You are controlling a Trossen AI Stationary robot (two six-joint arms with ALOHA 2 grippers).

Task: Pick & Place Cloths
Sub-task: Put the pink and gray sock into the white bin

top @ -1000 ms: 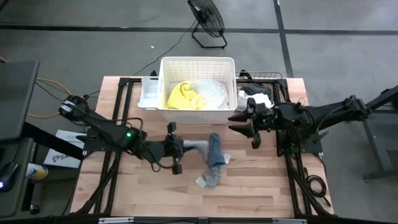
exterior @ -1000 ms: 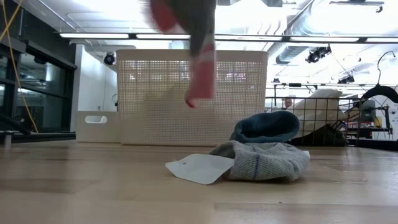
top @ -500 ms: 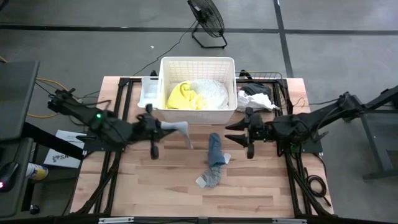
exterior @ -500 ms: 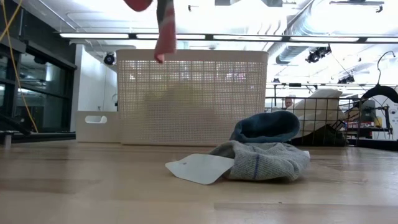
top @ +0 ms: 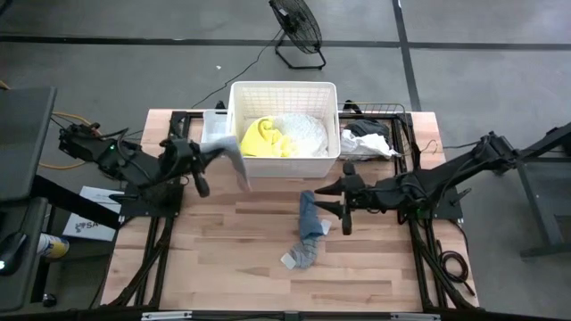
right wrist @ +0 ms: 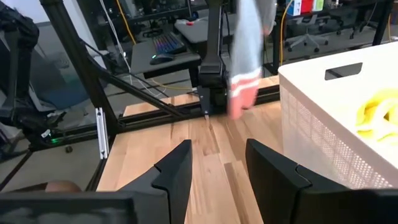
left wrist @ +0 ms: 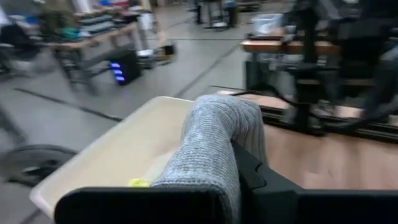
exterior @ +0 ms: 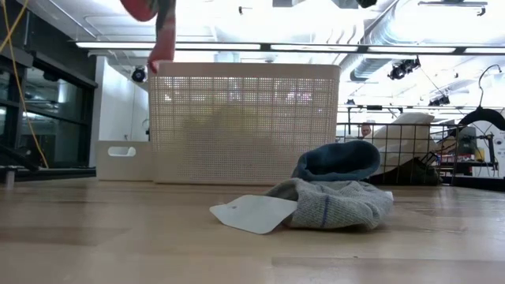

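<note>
Cloths, yellow (top: 260, 136) and white (top: 302, 132), lie in the white basket (top: 284, 87) at twelve o'clock. Left gripper (top: 202, 160), fingers pinching a grey sock (top: 232, 158), hangs at the basket's eight-o'clock corner. Right gripper (top: 334, 198), fingers spread, hovers at three o'clock beside the blue-grey cloths (top: 308, 227) on the table (top: 223, 267).

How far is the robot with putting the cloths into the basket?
Done: a yellow cloth and a white cloth lie in the white basket. In hand: the left gripper holds a grey sock in the air beside the basket's left front corner. Left: a blue-grey cloth lies on the table, with the right gripper open, empty, close beside it.
</note>
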